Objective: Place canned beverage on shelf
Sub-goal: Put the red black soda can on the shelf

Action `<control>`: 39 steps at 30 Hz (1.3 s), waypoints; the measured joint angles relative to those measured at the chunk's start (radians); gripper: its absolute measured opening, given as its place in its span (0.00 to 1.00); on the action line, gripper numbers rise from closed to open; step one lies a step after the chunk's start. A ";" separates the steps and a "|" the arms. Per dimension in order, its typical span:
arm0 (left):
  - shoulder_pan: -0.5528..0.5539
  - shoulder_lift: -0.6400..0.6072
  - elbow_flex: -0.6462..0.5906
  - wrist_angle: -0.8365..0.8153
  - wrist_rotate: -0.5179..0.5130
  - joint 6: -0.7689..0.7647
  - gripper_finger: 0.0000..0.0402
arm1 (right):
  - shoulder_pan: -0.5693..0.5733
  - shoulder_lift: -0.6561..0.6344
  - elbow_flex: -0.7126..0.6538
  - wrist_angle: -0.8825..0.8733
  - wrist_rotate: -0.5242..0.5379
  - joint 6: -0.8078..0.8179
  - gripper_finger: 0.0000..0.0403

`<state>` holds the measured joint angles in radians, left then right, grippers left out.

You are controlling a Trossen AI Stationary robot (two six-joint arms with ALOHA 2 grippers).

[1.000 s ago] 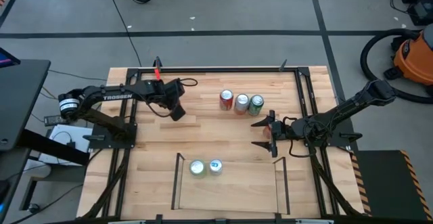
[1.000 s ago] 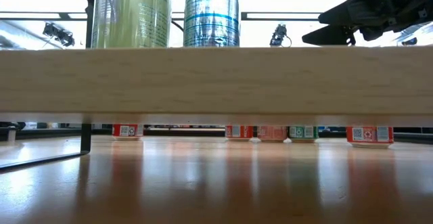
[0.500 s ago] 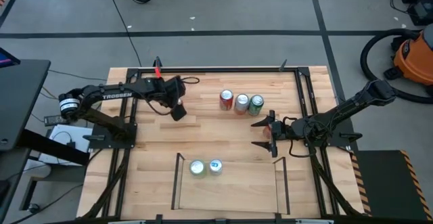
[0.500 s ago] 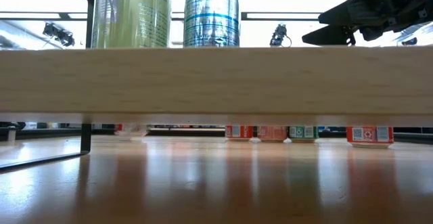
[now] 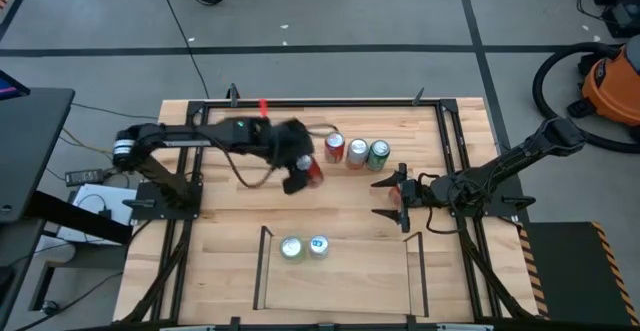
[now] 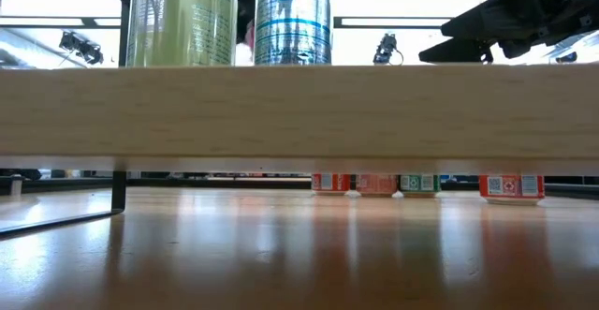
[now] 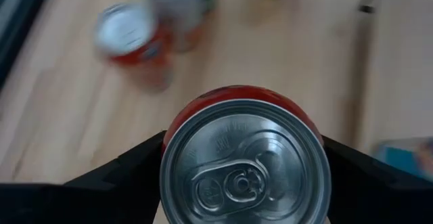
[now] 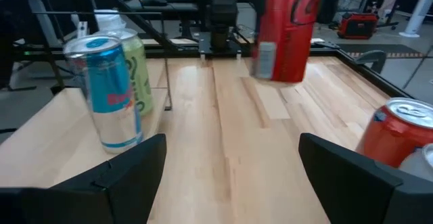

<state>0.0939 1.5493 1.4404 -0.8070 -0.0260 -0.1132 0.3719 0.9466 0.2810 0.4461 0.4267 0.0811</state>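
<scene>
Motion has carried the left gripper (image 5: 298,176) from the far-left part of the light wooden table (image 5: 230,201) toward its middle within the last second, and it now holds a red aluminium can (image 7: 245,160) that it did not show before. In the left wrist view the 2 dark fingers (image 7: 118,180) press against both sides of the can, whose silver lid faces the camera. The can appears lifted clear of the wood, though the high view is blurred there. It hangs near the row of 3 standing cans (image 5: 357,152) toward the far edge.

The shelf (image 5: 410,271), a small frame of thin black rods with a light wood floor, sits at the table's near edge and already carries 2 cans: a pale green can (image 6: 182,18) and a blue-and-silver can (image 6: 293,18) side by side near its left end. Room is free toward its right end.

The right gripper (image 5: 390,197) waits near the right edge with its jaws spread wide and nothing between them.

Pickup looks done; what remains, I judge, is transport to the shelf and setting the can upright beside the 2 others.
</scene>
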 joint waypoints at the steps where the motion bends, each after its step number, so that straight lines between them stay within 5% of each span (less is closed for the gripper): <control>1: -0.025 0.033 0.043 -0.014 -0.006 0.002 0.79 | 0.006 0.000 0.000 0.000 0.005 0.000 0.86; 15: -0.240 0.369 0.519 -0.147 -0.041 0.062 0.80 | 0.078 0.000 0.000 -0.019 0.123 -0.004 0.86; 32: -0.452 0.378 0.518 0.136 -0.045 0.097 0.80 | 0.078 0.000 0.000 -0.037 0.134 0.020 0.86; 39: -0.566 0.378 0.518 0.085 -0.060 0.013 0.80 | 0.078 0.000 0.000 -0.042 0.131 0.029 0.86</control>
<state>-0.4724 1.9270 1.9583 -0.7221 -0.0860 -0.0998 0.4503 0.9466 0.2810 0.4042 0.5575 0.1097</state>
